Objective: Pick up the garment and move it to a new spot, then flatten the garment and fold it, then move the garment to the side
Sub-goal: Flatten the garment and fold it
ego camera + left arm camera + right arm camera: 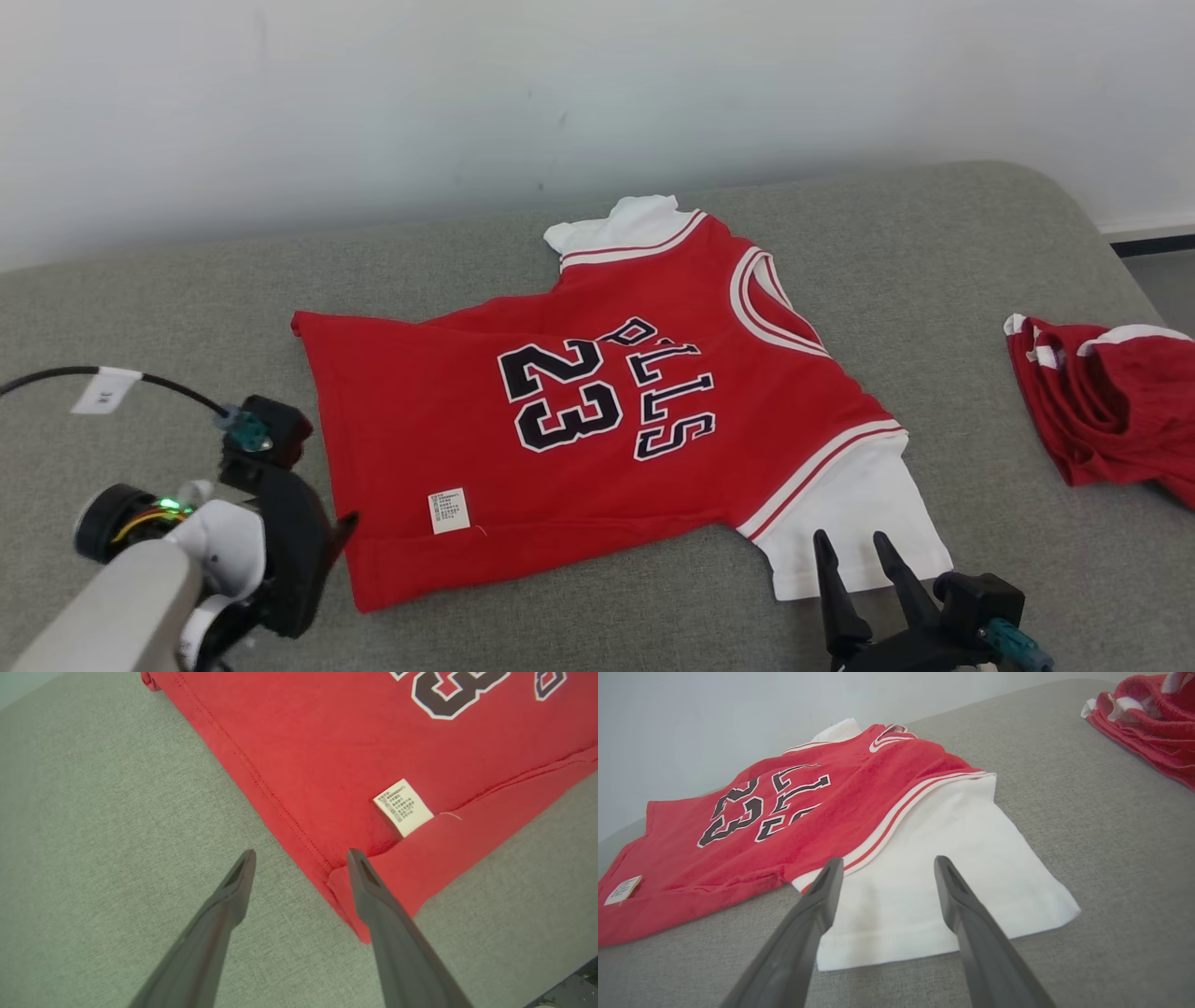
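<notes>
Garment, a red jersey numbered 23, is lying spread out on the grey bench, and I am holding my left end effector spread wide and empty at its hem corner, one finger sitting over the turned-up red edge just short of the white care label, the other over bare bench beside it. I am holding my right end effector equally spread and empty, fingers pointing across the white sleeve directly ahead, while a second red garment is lying bunched well off to that end effector's right.
</notes>
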You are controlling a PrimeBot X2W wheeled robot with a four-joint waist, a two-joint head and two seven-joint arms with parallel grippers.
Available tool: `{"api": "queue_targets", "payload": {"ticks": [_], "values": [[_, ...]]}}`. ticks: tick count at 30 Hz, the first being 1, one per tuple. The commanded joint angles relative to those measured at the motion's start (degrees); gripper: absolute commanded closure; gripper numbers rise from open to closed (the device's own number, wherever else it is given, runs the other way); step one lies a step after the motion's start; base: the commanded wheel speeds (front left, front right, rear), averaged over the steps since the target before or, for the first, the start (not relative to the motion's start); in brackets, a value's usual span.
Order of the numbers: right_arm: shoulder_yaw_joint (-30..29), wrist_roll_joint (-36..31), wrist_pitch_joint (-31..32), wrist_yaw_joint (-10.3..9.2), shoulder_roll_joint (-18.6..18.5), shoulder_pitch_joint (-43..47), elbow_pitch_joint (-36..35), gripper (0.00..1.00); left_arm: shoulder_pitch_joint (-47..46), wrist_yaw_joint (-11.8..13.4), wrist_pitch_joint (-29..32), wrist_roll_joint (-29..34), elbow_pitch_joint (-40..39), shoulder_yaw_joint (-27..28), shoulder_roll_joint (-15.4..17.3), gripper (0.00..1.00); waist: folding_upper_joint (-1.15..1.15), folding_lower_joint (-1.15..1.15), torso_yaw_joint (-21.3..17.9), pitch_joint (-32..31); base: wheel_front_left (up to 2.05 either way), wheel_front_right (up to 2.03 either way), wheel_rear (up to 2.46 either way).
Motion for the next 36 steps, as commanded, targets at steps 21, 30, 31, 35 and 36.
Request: {"api": "queue_targets", "payload": {"ticks": [21,30,31,35,36], "values": [[0.3,0.3,-0.2,-0.15,0.4,-1.8,0.1,0.0,4.9,0.1,-1.6,-21.1,-7.3,-3.9,8.2,0.0,-0.01,-0.01,-0.4,1.6,0.0,0.0,0.0],[0.4,0.2,-0.2,-0.15,0.4,-2.8,-0.1,0.0,3.6,0.1,-4.3,-24.1,-5.2,-6.3,8.2,0.0,-0.01,-0.01,-1.0,3.3,0.0,0.0,0.0],[0.4,0.2,-0.2,-0.15,0.4,-2.9,-0.1,0.0,3.4,0.1,-4.7,-24.5,-4.9,-6.6,8.1,0.0,-0.01,-0.01,-1.1,3.4,0.0,0.0,0.0],[0.4,0.2,-0.2,-0.15,0.4,-3.1,0.1,0.0,2.8,0.1,-6.1,-25.0,-3.5,-7.8,8.3,0.0,-0.01,-0.01,-1.3,3.8,0.0,0.0,0.0],[0.3,0.2,-0.2,-0.15,0.4,-3.1,0.1,0.0,2.4,0.1,-6.6,-25.1,-3.3,-8.0,8.3,0.0,-0.01,-0.01,-1.3,3.8,0.0,0.0,0.0]]}}
